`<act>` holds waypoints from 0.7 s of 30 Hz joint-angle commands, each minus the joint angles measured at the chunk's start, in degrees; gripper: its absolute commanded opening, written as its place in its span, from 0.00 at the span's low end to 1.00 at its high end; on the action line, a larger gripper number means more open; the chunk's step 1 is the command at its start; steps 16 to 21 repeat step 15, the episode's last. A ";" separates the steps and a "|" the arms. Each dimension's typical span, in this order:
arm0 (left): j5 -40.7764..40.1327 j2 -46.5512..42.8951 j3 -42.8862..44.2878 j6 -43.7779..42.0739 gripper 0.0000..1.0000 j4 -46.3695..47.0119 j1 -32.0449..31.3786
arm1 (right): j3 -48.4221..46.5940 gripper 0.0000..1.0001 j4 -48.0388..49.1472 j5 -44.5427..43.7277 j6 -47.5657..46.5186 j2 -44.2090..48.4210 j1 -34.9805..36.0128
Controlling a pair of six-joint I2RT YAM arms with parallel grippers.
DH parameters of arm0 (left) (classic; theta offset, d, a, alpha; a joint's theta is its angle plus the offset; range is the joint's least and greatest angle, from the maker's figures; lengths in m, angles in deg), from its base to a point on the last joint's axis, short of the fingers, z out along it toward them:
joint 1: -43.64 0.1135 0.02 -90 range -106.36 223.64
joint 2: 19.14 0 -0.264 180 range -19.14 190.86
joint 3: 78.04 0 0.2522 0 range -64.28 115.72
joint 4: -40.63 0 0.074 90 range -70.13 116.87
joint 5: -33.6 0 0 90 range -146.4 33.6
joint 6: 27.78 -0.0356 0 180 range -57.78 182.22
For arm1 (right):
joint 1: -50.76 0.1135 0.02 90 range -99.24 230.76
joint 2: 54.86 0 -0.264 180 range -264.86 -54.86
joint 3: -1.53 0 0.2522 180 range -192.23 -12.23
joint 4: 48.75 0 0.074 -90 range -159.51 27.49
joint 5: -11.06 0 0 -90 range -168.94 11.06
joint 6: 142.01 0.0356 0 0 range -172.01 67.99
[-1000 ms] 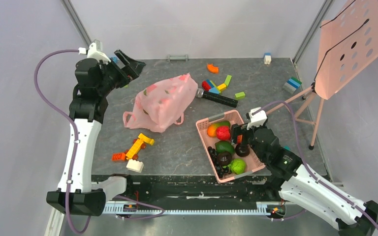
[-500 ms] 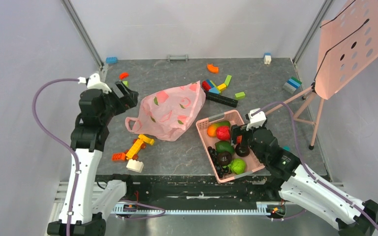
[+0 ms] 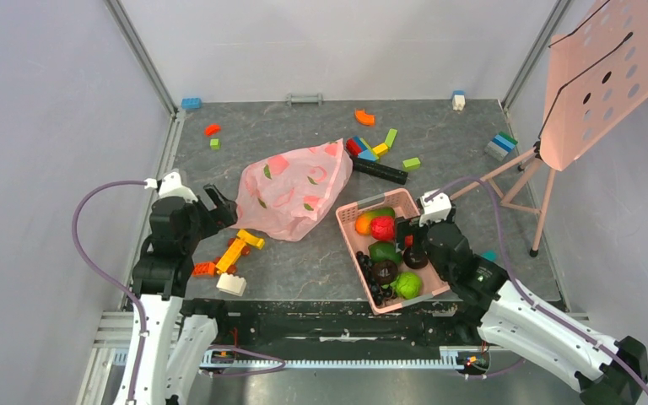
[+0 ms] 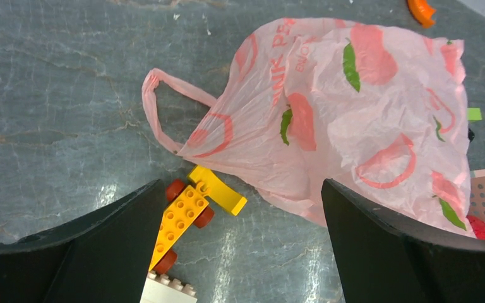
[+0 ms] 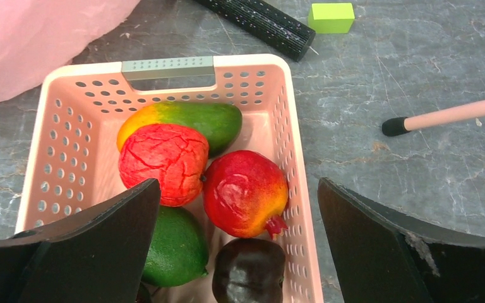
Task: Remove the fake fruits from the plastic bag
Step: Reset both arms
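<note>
The pink plastic bag (image 3: pixel 291 190) lies crumpled on the table with its right edge against the pink basket (image 3: pixel 344 232). It also shows in the left wrist view (image 4: pixel 353 120), one handle loop (image 4: pixel 164 107) spread to the left. I cannot tell what is inside it. The lime-green bumpy fruit (image 3: pixel 407 285) and the red textured fruit (image 3: pixel 382 228) lie in the basket. My left gripper (image 3: pixel 222 208) is open and empty, just left of the bag. My right gripper (image 3: pixel 411 240) is open and empty above the basket's right side. Below it are the red textured fruit (image 5: pixel 163 163) and a pomegranate (image 5: pixel 245 192).
The basket (image 5: pixel 167 66) also holds a mango (image 5: pixel 183 120), a green lime (image 5: pixel 173 246), a dark fruit (image 5: pixel 249 271) and black grapes (image 3: pixel 367 274). Toy bricks (image 4: pixel 186 214) lie near the left gripper. A black roller (image 3: pixel 380 171) and more bricks lie at the back. A pink stand (image 3: pixel 557 126) is at the right.
My left arm has drawn back from the far left corner toward the near edge. The bag has dropped and settled rightward against the basket. The right arm has barely moved.
</note>
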 commanded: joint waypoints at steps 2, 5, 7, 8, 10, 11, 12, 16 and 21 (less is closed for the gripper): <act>1.16 -0.89 -0.69 -2.72 1.00 3.57 0.14 | 1.30 0.98 2.34 -3.45 0.44 1.19 -0.01; 1.83 -0.14 -0.77 -2.55 1.00 4.09 0.17 | 1.35 0.98 1.72 -3.51 0.07 1.75 -0.05; 1.96 0.03 -0.92 -2.66 1.00 4.78 0.13 | 1.95 0.98 1.75 -3.84 -0.44 2.42 -0.03; 2.05 0.14 -1.01 -2.65 1.00 5.02 0.21 | 2.16 0.98 1.89 -4.00 -0.67 2.66 -0.05; 2.11 0.64 -1.07 -2.41 1.00 4.85 0.17 | 2.11 0.98 1.63 -4.01 -1.24 2.90 -0.01; 2.06 1.01 -0.97 -2.44 1.00 4.65 0.18 | 2.02 0.98 1.55 -4.13 -1.61 3.00 -0.06; 2.07 1.26 -0.92 -2.40 1.00 4.60 0.17 | 1.93 0.98 1.53 -4.40 -1.83 3.13 -0.04; 1.97 2.35 -0.72 -2.39 1.00 4.47 0.22 | 1.97 0.98 1.76 -4.81 -2.21 3.35 -0.05; 1.97 2.35 -0.72 -2.39 1.00 4.47 0.22 | 1.97 0.98 1.76 -4.81 -2.21 3.35 -0.05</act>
